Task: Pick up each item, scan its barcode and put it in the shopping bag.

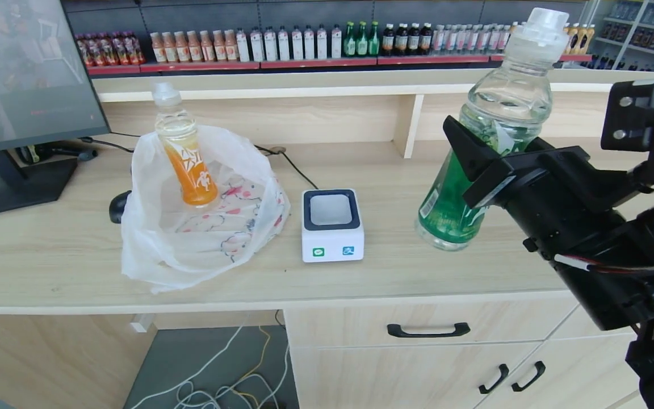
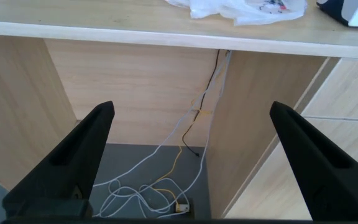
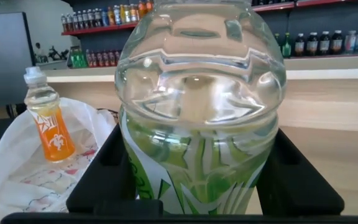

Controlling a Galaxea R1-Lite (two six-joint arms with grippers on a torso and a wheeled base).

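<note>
right fingers [image 1: 466, 145] clamped on green bottle [image 1: 500, 108], right of scanner [image 1: 331, 227], left fingers [image 2: 86, 149] apart below tabletop [image 1: 49, 250], orange bottle [image 1: 188, 165] in bag [image 1: 202, 241]

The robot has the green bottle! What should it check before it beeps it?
1. Grip on the green bottle: ok. The right gripper is clamped on both sides of it and holds it tilted.
2. Barcode turned toward the scanner: cannot tell.
3. Path to the scanner: ok. There is only bare counter between them.
4. Bag ready: ok. Its mouth is open, and the orange bottle stands inside.
5. Left gripper out of the way: ok. It is open and low, in front of the counter.
</note>
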